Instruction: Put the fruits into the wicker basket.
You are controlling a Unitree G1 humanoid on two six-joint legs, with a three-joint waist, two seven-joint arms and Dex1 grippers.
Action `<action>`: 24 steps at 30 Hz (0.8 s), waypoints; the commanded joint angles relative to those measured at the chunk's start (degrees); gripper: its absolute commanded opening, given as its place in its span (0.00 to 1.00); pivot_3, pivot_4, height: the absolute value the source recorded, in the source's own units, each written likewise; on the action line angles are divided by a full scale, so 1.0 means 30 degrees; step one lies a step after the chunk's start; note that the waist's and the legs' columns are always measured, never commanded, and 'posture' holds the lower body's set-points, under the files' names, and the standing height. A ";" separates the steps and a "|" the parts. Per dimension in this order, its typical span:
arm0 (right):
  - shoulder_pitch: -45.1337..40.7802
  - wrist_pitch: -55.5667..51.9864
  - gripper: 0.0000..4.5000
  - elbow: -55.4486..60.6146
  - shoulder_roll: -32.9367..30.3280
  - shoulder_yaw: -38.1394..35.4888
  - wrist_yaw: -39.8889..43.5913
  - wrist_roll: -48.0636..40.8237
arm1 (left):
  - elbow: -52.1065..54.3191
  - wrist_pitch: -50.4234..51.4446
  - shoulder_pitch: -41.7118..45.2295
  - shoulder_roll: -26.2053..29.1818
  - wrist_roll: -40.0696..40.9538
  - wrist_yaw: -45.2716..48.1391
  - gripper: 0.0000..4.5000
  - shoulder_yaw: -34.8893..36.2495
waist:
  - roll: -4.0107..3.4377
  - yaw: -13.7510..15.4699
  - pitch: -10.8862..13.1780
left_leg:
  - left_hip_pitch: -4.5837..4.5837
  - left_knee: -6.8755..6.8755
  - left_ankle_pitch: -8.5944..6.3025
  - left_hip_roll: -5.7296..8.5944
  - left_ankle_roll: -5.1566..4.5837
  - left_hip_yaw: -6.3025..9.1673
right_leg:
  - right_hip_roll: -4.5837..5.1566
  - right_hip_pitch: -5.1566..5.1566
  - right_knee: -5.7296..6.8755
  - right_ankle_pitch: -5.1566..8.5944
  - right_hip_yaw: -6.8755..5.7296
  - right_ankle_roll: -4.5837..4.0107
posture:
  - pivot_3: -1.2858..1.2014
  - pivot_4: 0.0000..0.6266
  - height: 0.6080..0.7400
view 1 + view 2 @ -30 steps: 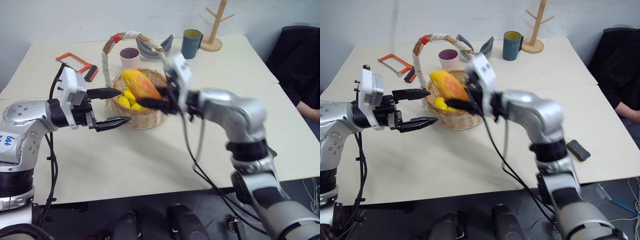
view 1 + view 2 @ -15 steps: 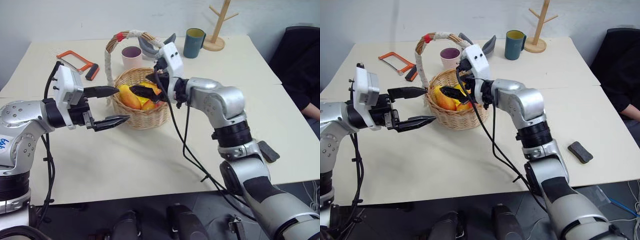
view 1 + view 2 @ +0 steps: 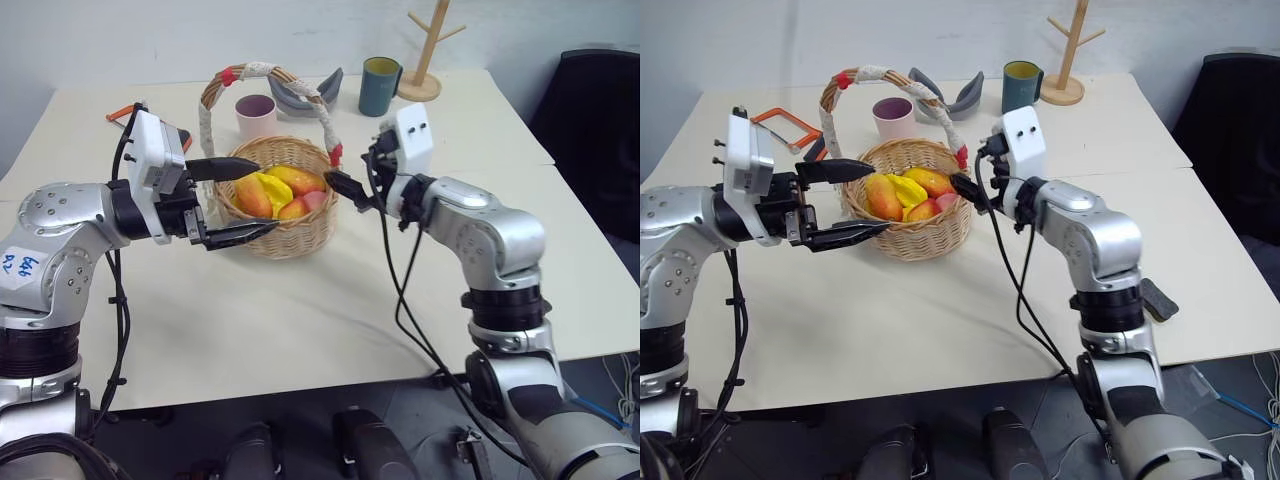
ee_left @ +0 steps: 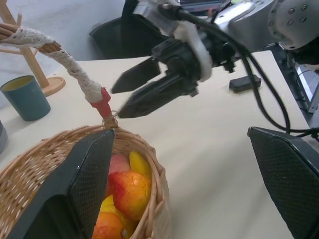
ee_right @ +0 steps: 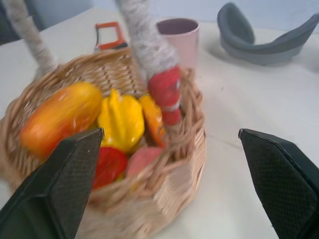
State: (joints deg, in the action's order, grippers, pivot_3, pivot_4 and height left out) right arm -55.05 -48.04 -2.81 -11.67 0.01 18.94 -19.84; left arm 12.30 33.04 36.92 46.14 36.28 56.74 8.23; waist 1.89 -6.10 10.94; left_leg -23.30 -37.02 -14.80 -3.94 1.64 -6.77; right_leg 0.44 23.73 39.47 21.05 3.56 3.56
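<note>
Head views, change since 1 second ago: the mango-like fruit (image 3: 883,196), then carried in the right gripper (image 3: 967,190) above the wicker basket (image 3: 908,226), now lies inside the basket; the right gripper has let go, spread its fingers wide and drawn back to the basket's right rim, beside the red tape end of the handle (image 3: 961,157). The left gripper (image 3: 852,201) stays at the basket's left side, fingers apart, 1 over the rim and 1 in front of the wall, holding nothing. Count on the table (image 3: 940,300): 1 basket holding several toy fruits in orange, red and yellow, 1 pink cup (image 3: 892,118) behind the basket, 1 dark green cup (image 3: 1019,86), 1 wooden rack (image 3: 1068,50), 1 grey curved object (image 3: 945,98), 1 orange-framed hacksaw (image 3: 792,130), 1 black block (image 3: 1158,298) near the right edge. Left wrist view: 2 black fingers (image 4: 82,185) stand wide apart, 1 over the basket rim; the right gripper hangs empty just past the handle's red end. Right wrist view: 2 fingers (image 5: 60,186) wide apart and empty, the basket with its fruits directly ahead, the pink cup behind it.
</note>
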 commanded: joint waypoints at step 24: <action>0.2933 0.3654 0.03 0.3428 -0.5231 -0.4649 0.2426 0.0192 | -0.0752 -0.0619 0.0864 -0.0673 -0.0164 0.0442 1.00 -0.0262 | -0.0002 0.0618 0.0004 | -0.0016 -0.0034 -0.0022 0.0028 -0.0036 0.0024 | 0.0043 -0.0022 -0.0017 0.0000 -0.0020 0.0000 | 0.52 0.24 1.00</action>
State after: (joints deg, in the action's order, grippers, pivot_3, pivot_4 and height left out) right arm -47.28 -36.03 2.16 -23.28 -7.39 24.09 -16.06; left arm 10.09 32.26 38.24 44.16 35.74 57.52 7.38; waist 1.89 -4.24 10.95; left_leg -23.35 -37.11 -14.86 -3.83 1.53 -6.70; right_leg 0.58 23.65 39.40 21.05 3.50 3.56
